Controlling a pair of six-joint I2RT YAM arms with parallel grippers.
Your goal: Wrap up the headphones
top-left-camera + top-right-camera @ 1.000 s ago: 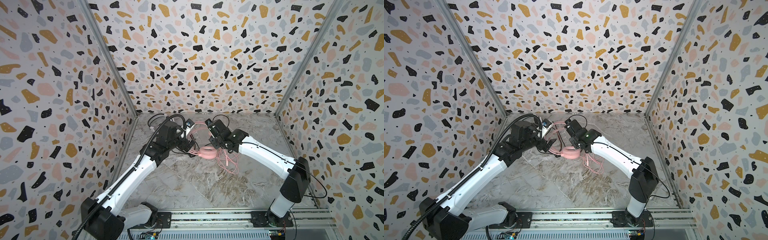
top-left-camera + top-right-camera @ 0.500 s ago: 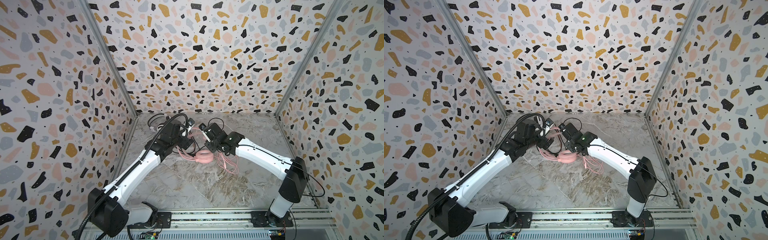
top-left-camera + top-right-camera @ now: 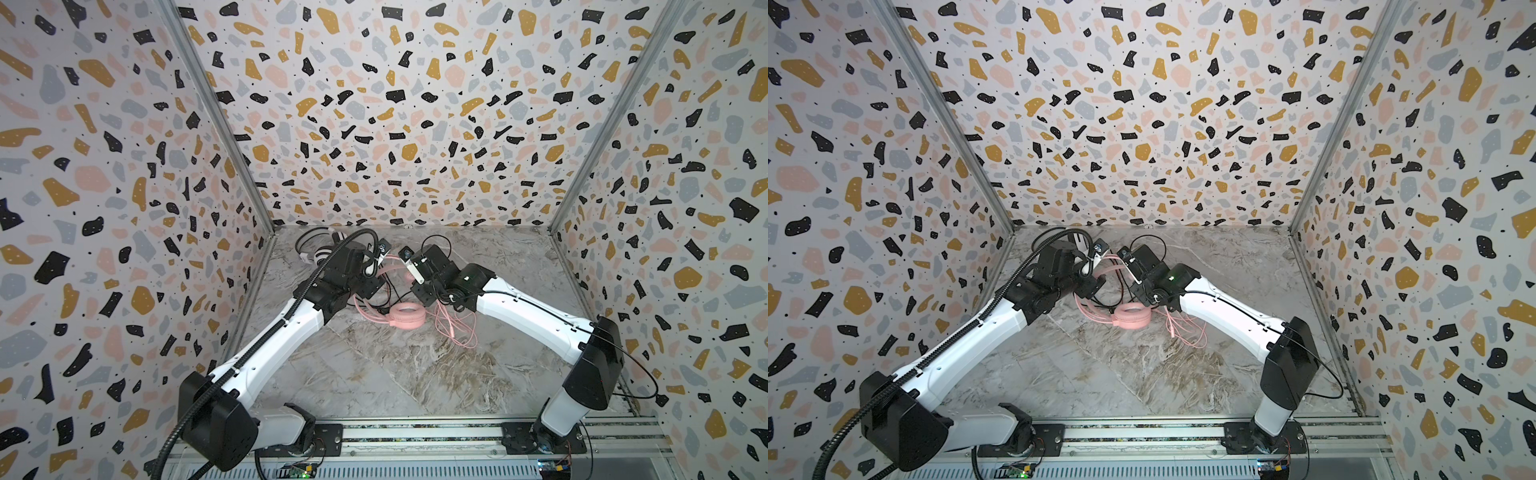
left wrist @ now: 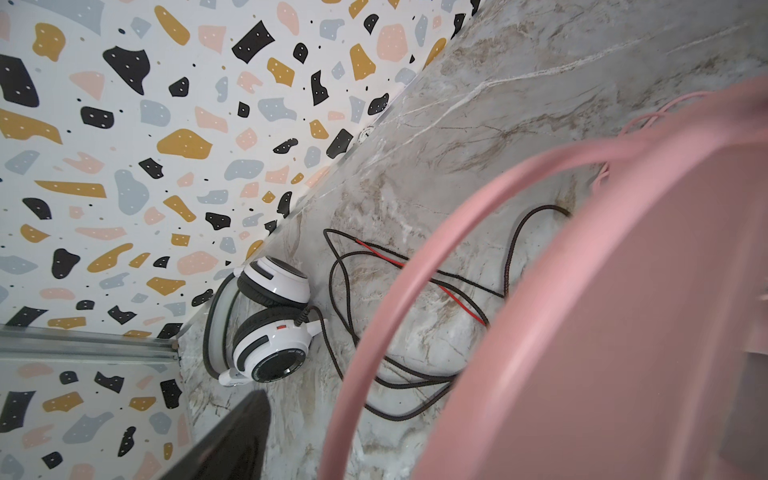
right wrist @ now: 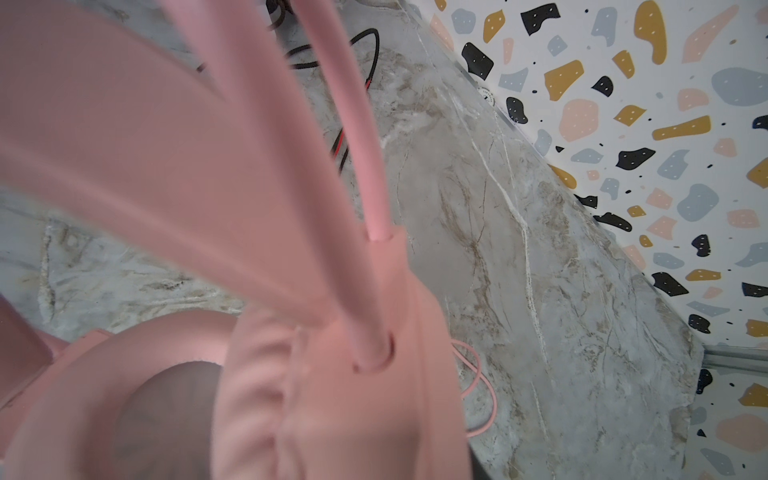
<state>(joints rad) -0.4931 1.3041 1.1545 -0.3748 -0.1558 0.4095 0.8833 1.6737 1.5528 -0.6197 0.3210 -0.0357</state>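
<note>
- The pink headphones (image 3: 409,316) were smooth matte plastic. One round cup with a ring cushion lay flat on the surface, opening upward.
- Their band had two parts in the right wrist view: a thin round tube (image 5: 368,166) and a wide flat strap, both meeting at a ribbed, padded cup (image 5: 257,395).
- From the flat cup the band arched up and away toward the back wall, so the long axis ran roughly near to far, between the two wrists.
- A thin pink cable (image 3: 453,330) lay in loose loops on the surface just beside that cup, under the right forearm.
- The white headphones (image 4: 270,320), glossy with black stripes and dark cushions, lay by the far left corner. Their cups were folded together and their band ran along the wall.
- Their braided black cable (image 4: 409,384), with a red stretch, sprawled in open loops over the surface (image 3: 374,374), which was printed like grey-brown marble.
- The walls (image 3: 374,104) were white with coloured speckles.
- Both arms reached from the near rail, forearms slanting inward, wrists bent down and facing each other over the far middle.
- The left hand (image 3: 372,286) was released. In its wrist view one dark finger (image 4: 232,436) stood clear of the band (image 4: 392,291), with marble showing between them.
- The right hand (image 3: 422,293) was clenched on the pink headphones at the raised cup, which took up the lower middle of its wrist view. Its fingers were mostly hidden.
</note>
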